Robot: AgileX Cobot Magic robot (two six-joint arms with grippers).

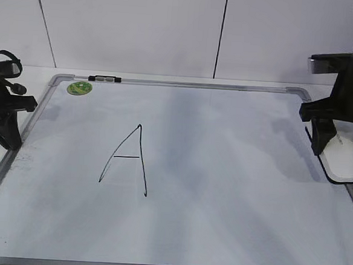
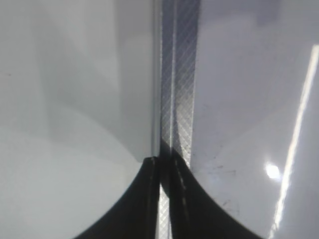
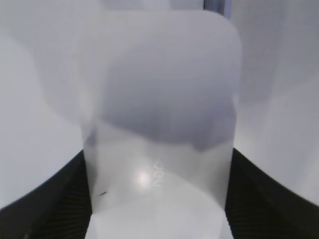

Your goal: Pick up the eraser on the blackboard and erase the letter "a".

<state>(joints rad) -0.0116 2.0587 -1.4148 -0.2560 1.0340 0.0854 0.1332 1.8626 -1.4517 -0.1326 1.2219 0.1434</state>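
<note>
Over on the far left the left end effector (image 1: pixel 5 105) sits at the edge of the whiteboard (image 1: pixel 219 220), low down by the grey frame; from its wrist view the two black fingers (image 2: pixel 144 199) are pressed pretty much together with just a sliver between them, right above the frame strip, holding nothing. Top-left corner of the board has a round green sticker (image 1: pixel 79 88), and just beside it a small black clip (image 1: pixel 104 78) sits on the top frame; a bit right of that, a tall capital "A" (image 1: pixel 129 159) in thin black marker is drawn on the left-centre of the board. I can't spot the small letter "a" anywhere on the board; the middle and right of it look plain white. Far right, the right end effector (image 1: pixel 340 135) is down on the eraser (image 1: pixel 344 159), which lies at the board's right edge, overlapping the frame; the wrist view shows the white block (image 3: pixel 159 149) wedged between both black fingers (image 3: pixel 259 194), so it's clamped on it, though whether the eraser is lifted or resting there I can't tell.
</note>
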